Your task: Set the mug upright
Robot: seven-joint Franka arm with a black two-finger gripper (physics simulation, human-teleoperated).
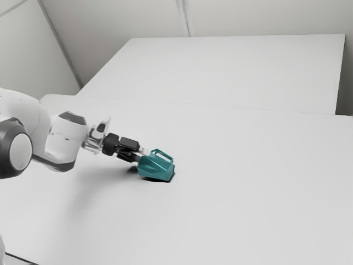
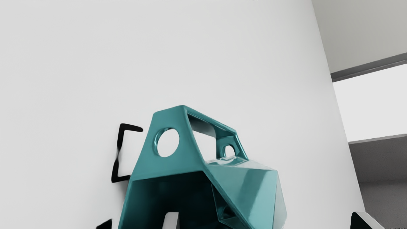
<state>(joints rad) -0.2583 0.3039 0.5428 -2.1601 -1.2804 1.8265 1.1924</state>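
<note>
While the mug (image 1: 156,168) lies tipped, the hand (image 1: 141,154) slants down, 2 fingers (image 2: 171,221) spread.

We see the teal mug (image 2: 260,190) on its side on the worktop (image 2: 70,79), its dark mouth toward our open gripper (image 1: 141,155); one fingertip (image 2: 171,221) overlaps the mouth, the other stands outside the mug.

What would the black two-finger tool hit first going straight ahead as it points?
Probably the teal, faceted mug lying on its side: one fingertip lines up with its open mouth, the other outside. Whether rim or inner wall comes first, I can't tell.
</note>
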